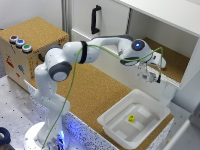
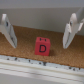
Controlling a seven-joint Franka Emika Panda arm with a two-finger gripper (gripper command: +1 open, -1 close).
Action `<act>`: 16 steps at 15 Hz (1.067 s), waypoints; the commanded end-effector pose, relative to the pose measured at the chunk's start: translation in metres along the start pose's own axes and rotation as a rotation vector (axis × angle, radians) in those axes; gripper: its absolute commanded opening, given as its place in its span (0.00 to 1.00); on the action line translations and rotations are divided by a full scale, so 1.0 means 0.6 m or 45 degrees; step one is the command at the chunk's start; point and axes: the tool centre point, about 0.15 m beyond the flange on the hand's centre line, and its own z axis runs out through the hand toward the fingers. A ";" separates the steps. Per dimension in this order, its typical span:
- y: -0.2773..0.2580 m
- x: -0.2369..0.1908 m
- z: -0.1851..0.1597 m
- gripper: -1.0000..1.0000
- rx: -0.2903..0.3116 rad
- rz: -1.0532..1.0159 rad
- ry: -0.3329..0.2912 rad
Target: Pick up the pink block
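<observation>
The pink block (image 2: 43, 46) is a small reddish-pink cube with a dark letter D on its face. It sits on a cork surface (image 2: 25, 47), seen in the wrist view. My gripper (image 2: 38, 46) is open, with one finger (image 2: 7, 31) on each side of the block and clear gaps between them and it. In the exterior view my gripper (image 1: 149, 75) hangs at the front edge of the cabinet's open cork-floored shelf (image 1: 172, 60). The block itself shows there as a small reddish spot.
A white tray (image 1: 150, 107) stands below the gripper and holds a small yellow block (image 1: 131, 118). A cork-topped box with coloured buttons (image 1: 30, 42) stands at the exterior view's left. A white cabinet door with a black handle (image 1: 95, 19) is behind the arm.
</observation>
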 end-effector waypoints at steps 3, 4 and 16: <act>0.061 0.040 0.075 1.00 0.263 -0.027 -0.095; 0.054 0.041 0.079 1.00 0.255 -0.044 -0.100; 0.018 0.095 0.144 1.00 0.162 -0.038 -0.141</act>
